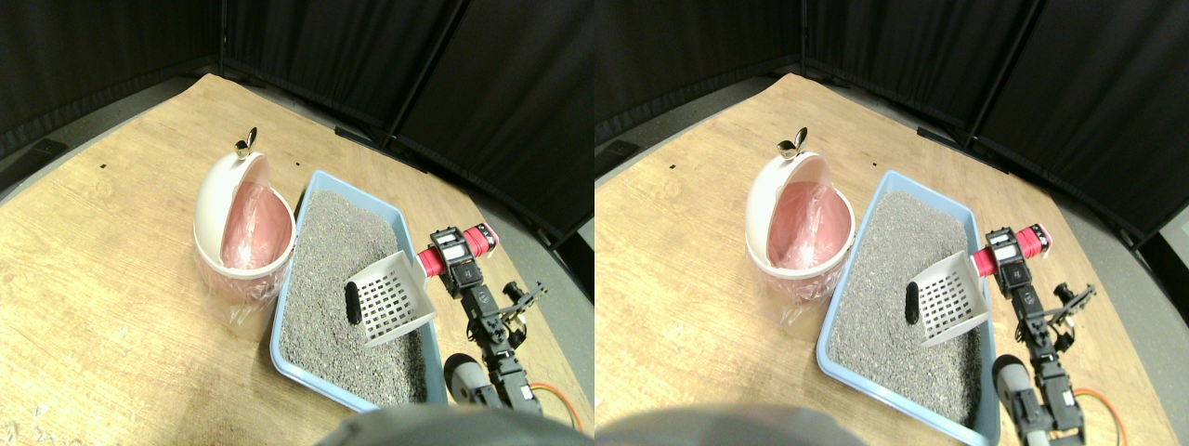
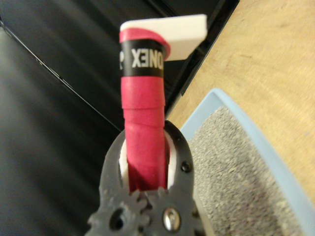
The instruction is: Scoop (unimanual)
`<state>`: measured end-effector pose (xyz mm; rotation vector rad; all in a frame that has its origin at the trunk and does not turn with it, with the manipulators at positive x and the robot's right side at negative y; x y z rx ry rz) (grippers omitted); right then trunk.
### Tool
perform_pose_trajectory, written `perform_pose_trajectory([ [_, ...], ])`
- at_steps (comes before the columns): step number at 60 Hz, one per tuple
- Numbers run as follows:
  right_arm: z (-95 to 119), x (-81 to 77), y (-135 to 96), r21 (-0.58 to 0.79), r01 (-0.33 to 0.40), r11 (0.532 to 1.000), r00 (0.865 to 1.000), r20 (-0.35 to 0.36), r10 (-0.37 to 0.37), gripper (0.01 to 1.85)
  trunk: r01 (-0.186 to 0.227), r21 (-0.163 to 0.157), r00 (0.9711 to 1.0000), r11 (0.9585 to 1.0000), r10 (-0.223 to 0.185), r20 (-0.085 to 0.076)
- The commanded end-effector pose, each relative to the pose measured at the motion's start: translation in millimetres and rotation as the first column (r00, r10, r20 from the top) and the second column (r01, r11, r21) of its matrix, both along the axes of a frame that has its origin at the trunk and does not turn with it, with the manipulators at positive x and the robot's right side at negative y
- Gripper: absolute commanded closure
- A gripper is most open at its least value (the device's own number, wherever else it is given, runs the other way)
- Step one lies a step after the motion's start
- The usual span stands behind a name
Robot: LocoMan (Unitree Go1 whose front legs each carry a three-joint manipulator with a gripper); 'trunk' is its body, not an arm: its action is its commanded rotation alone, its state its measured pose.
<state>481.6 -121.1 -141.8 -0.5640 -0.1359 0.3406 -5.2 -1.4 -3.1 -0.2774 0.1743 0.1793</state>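
— Found the scoop (image 1: 390, 297) where?

— Over the near right part of the blue tray (image 1: 279, 346), slotted white pan tilted down toward the grey litter (image 1: 334, 251). Rested low, with the front edge against or just above the grains; could not tell which.

— Anything in front of it?

— Spotted a dark lump (image 1: 353, 303) lying on the litter right at the pan's open front edge, touching it or nearly so.

— And the right gripper (image 1: 457, 265)?

— Clamped on the scoop's handle (image 1: 437, 258), the part wrapped in red tape. Confirmed in the wrist view: grey jaw frames pressed on either side of the red handle (image 2: 142, 123), with the right gripper (image 2: 145, 169) closed around it and the handle's white end (image 2: 182, 32) sticking out beyond.

— Reached in from which side?

— From the lower right, arm rising beside the tray's right rim, handle pointing out over that rim away from the bin.

— Placed the bin how?

— Stood the white bin (image 1: 215, 232) just beside the tray's left rim, touching or nearly touching it. Showed a pink liner (image 1: 253, 228) inside, with the domed lid tipped open at the back.

— Underneath all that?

— Wooden table (image 1: 111, 307), backed by black curtains (image 1: 520, 84). Noticed an orange cable (image 1: 557, 401) near the arm's base, at the lower right. In the wrist view, also caught the tray's blue rim (image 2: 256, 132), litter (image 2: 236, 172) and bare table (image 2: 266, 54).
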Motion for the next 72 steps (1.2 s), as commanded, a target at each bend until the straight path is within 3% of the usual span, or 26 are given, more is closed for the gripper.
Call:
perform_pose_trajectory([
  [1, -26.8, -5.9, 24.0, 0.012, -0.165, 0.986, 0.977, -0.136, 0.165, 1.80, -0.031, -0.020, 0.9989, 0.9993, 0.030, -0.037],
  [13, -33.6, -7.5, 42.5, 0.026, -0.182, 0.983, 0.967, -0.174, 0.184, 1.80, -0.047, -0.042, 0.9980, 0.9980, 0.045, -0.044],
  [18, -35.4, -8.2, 47.0, 0.042, -0.188, 0.981, 0.964, -0.184, 0.193, 1.71, -0.053, -0.044, 0.9977, 0.9976, 0.051, -0.044],
  [21, -33.5, -8.0, 46.7, 0.058, -0.181, 0.982, 0.964, -0.190, 0.189, 1.78, -0.053, -0.044, 0.9977, 0.9976, 0.051, -0.044],
  [24, -29.9, -5.1, 42.5, 0.071, -0.157, 0.985, 0.967, -0.193, 0.168, 1.80, -0.052, -0.042, 0.9978, 0.9978, 0.050, -0.042],
  [28, -22.5, 0.2, 35.9, 0.128, -0.107, 0.986, 0.973, -0.189, 0.130, 1.67, -0.052, -0.042, 0.9978, 0.9978, 0.050, -0.042],
  [29, -21.5, 1.0, 34.8, 0.128, -0.103, 0.986, 0.975, -0.182, 0.126, 1.68, -0.052, -0.042, 0.9978, 0.9978, 0.050, -0.042],
  [30, -19.1, 2.5, 32.9, 0.163, -0.092, 0.982, 0.976, -0.179, 0.121, 1.80, -0.043, -0.037, 0.9984, 0.9984, 0.042, -0.038],
  [36, -10.5, 9.2, 23.8, 0.227, -0.067, 0.971, 0.982, -0.156, 0.104, 1.80, -0.030, -0.031, 0.9991, 0.9991, 0.029, -0.031],
  [45, 1.2, 14.1, 8.8, 0.362, 0.024, 0.932, 0.976, -0.212, 0.058, 1.80, -0.016, -0.025, 0.9996, 0.9996, 0.015, -0.022],
  [53, 4.8, 17.5, -1.2, 0.380, 0.050, 0.924, 0.976, -0.215, 0.036, 1.79, -0.010, -0.020, 0.9998, 0.9998, 0.010, -0.016],
  [55, 6.1, 17.1, -2.7, 0.395, 0.096, 0.914, 0.974, -0.225, -0.005, 1.80, -0.009, -0.019, 0.9998, 0.9998, 0.009, -0.016],
  [72, 3.8, 14.5, -15.0, 0.481, 0.115, 0.869, 0.972, -0.235, 0.002, 1.80, -0.005, 0.002, 1.0000, 1.0000, 0.005, -0.002],
])
